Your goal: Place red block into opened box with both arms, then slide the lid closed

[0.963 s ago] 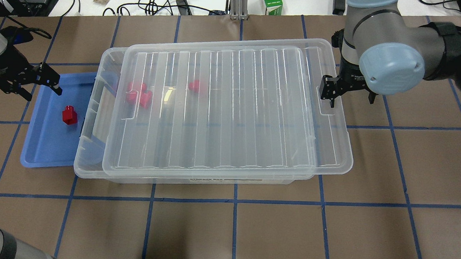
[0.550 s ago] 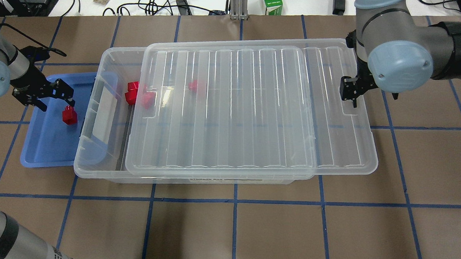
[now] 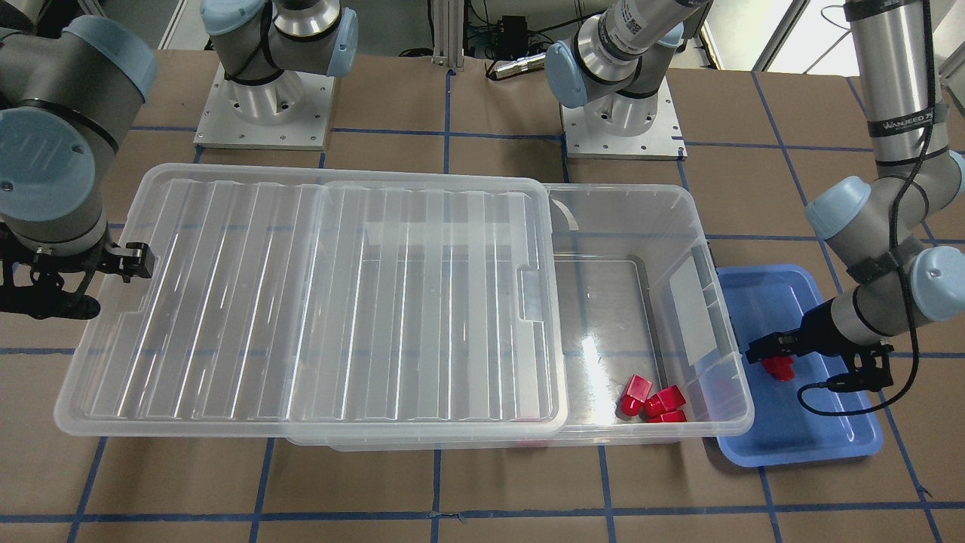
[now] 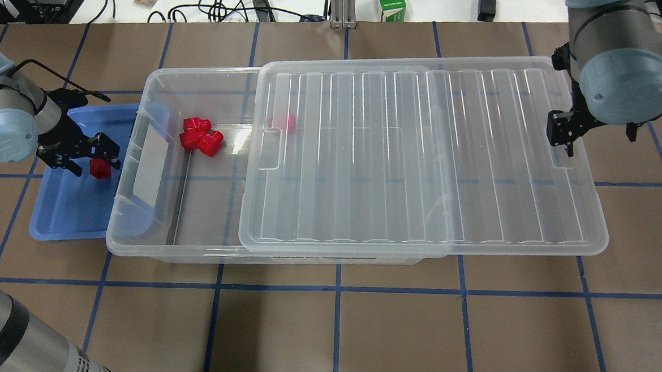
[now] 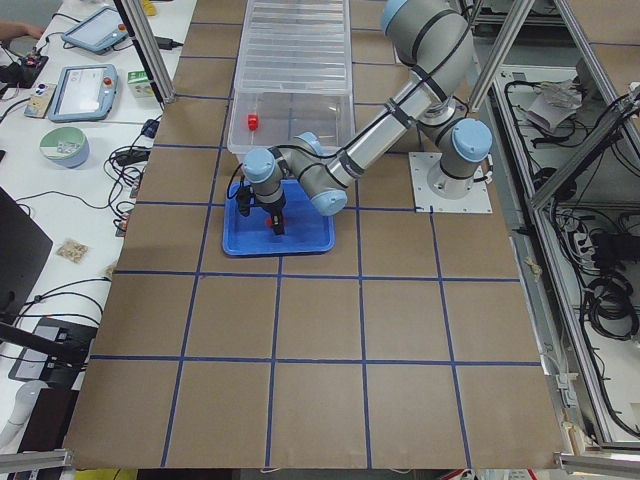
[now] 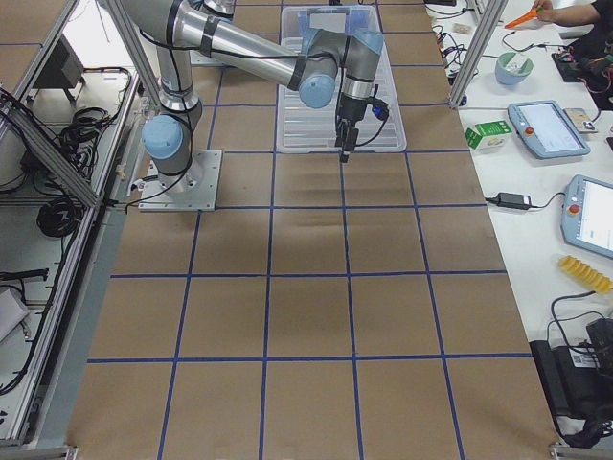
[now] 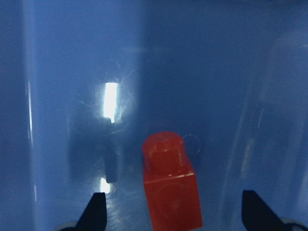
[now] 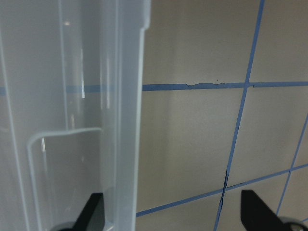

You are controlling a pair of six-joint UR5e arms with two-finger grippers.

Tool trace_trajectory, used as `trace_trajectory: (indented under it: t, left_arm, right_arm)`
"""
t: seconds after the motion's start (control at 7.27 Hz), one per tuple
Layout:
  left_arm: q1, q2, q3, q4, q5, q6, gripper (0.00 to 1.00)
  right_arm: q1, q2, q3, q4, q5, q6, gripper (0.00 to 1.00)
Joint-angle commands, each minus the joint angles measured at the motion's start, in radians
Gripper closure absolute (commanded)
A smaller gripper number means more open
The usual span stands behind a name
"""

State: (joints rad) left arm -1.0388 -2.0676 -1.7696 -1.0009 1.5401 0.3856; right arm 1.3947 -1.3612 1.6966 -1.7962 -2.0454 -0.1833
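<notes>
2 tools show, both released. your left tool (image 7: 174, 214) hangs low inside the blue tray (image 4: 63, 211), fingers spread on either side of the red block (image 7: 171, 185), apart from it. the block stands on the tray floor, just outside the box's left end wall. the box (image 4: 161, 80) sits on the tabletop (image 4: 357, 335) with its left part uncovered. the lid (image 4: 423, 157) rests on the box rim, covering the right part and overhanging its right end. your right tool (image 8: 173, 211) is at that overhanging end, beside the tab notch, spread fingers straddling the lid's rim. 3 other red blocks (image 4: 200, 134) cluster in the uncovered part, and 1 more (image 4: 283, 122) lies under the lid's left edge.
</notes>
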Motion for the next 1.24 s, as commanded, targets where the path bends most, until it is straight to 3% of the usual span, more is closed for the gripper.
trace_trajectory:
  t: [0.0, 0.28, 0.41, 0.69, 0.83, 0.96, 1.1]
  left_arm:
    - [-0.001, 0.000, 0.011, 0.005, 0.032, 0.009, 0.98]
    - [-0.020, 0.029, 0.030, 0.002, 0.041, 0.010, 1.00]
    - [-0.047, 0.081, 0.100, -0.101, 0.043, 0.009, 1.00]
    - [-0.072, 0.159, 0.295, -0.455, 0.043, 0.009, 1.00]
    - [-0.073, 0.206, 0.333, -0.555, 0.035, 0.006, 1.00]
    - [-0.098, 0.260, 0.334, -0.586, 0.011, -0.007, 1.00]
    - [-0.201, 0.286, 0.319, -0.591, -0.001, -0.084, 1.00]
  right_arm:
    - [-0.026, 0.001, 0.002, 0.000, -0.001, -0.015, 0.00]
    - [-0.029, -0.001, 0.008, -0.002, -0.002, -0.013, 0.00]
    - [-0.028, -0.002, 0.006, 0.000, -0.001, -0.013, 0.00]
    - [-0.028, -0.025, -0.026, 0.009, 0.014, -0.012, 0.00]
    - [-0.022, -0.070, -0.049, 0.017, 0.022, -0.011, 0.00]
    - [-0.022, -0.126, -0.084, 0.094, 0.103, -0.011, 0.00]
    - [-0.019, -0.195, -0.118, 0.186, 0.195, -0.004, 0.00]
